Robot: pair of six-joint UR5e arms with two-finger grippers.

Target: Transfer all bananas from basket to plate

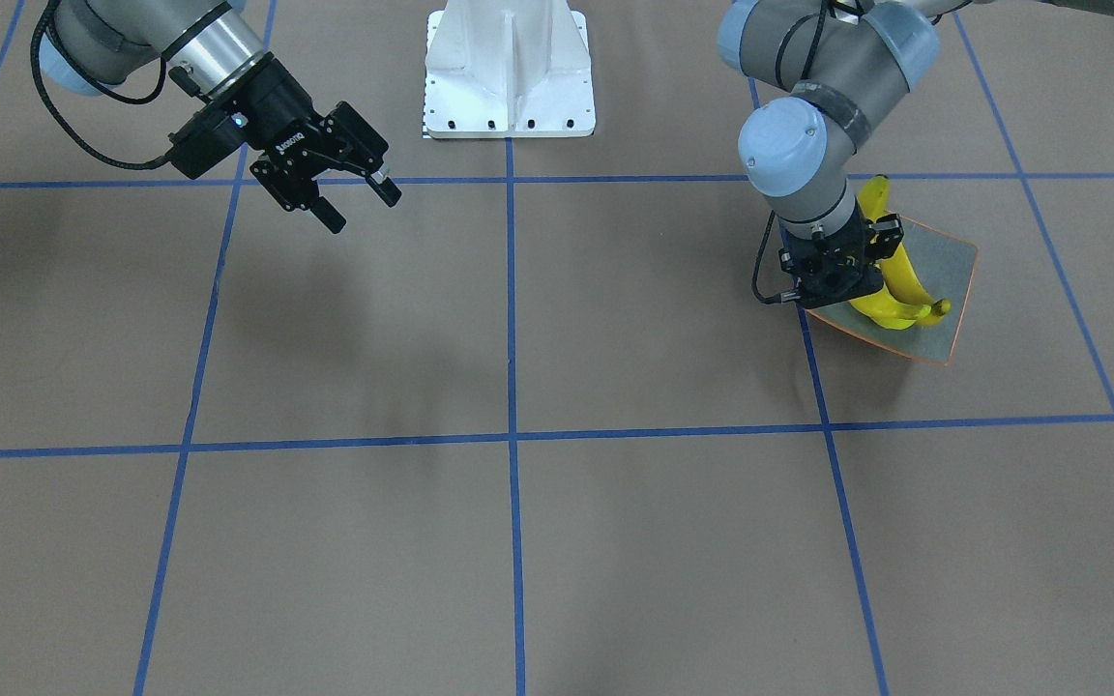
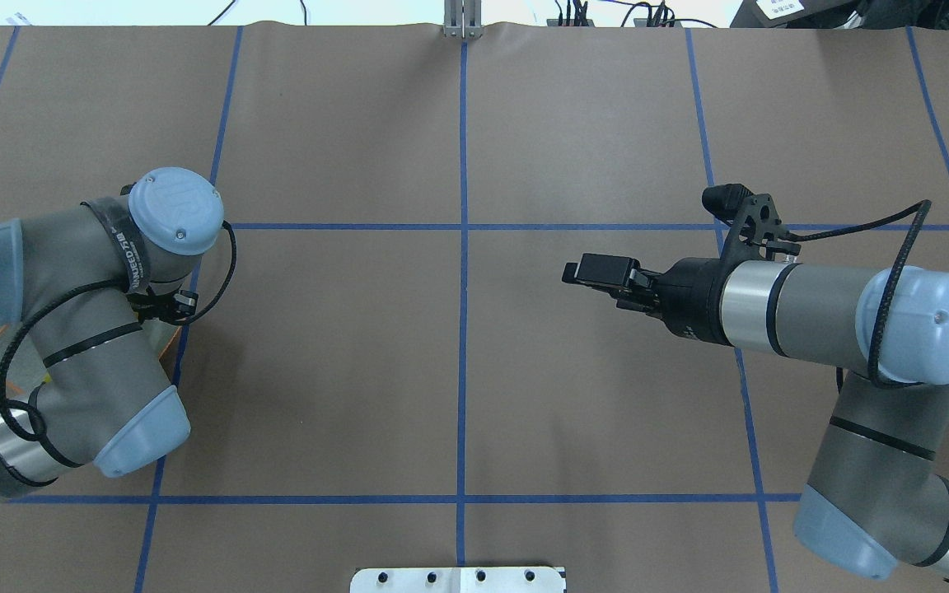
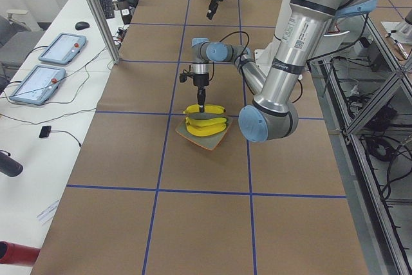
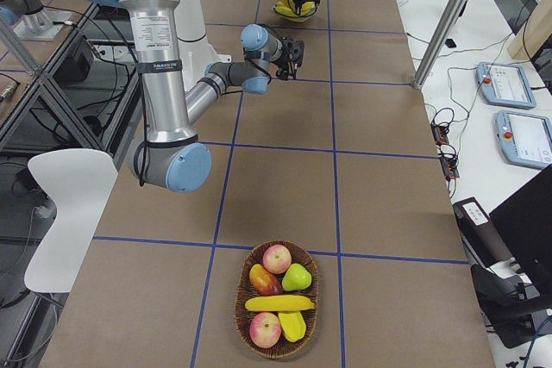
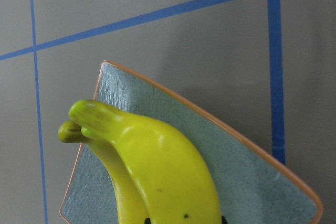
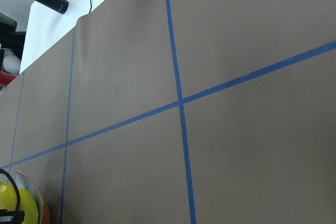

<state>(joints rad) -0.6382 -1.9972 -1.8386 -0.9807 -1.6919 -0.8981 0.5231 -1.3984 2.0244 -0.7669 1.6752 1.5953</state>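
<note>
Bananas (image 1: 895,285) on the right of the front-facing view, piled on the grey-blue plate (image 1: 949,275). The left gripper (image 1: 837,280) hangs right over their left side, but its wrist hides the fingers. Over on the left, the right gripper (image 1: 364,211) floats above the brown table (image 1: 518,541), fingers spread wide and nothing between them. The white robot base (image 1: 509,72) sits at top centre.

Overhead now: the left arm covers the plate and only an orange corner peeks out. The right gripper, seen edge-on, points toward the table's middle line.

From the left end, the left gripper points down at a slant with its tips at the top of the pile. It is clamped on a banana.

From the right end, the wicker basket (image 4: 276,299) is near the camera. One banana (image 4: 278,303) lies across its middle, with apples (image 4: 277,258) and a pear (image 4: 297,277) around it.

Left wrist view: two bananas fill the lower frame, green stems toward the plate's left edge.

Right wrist view: brown table and blue tape lines (image 6: 178,103), with a sliver of plate and yellow at bottom left.
</note>
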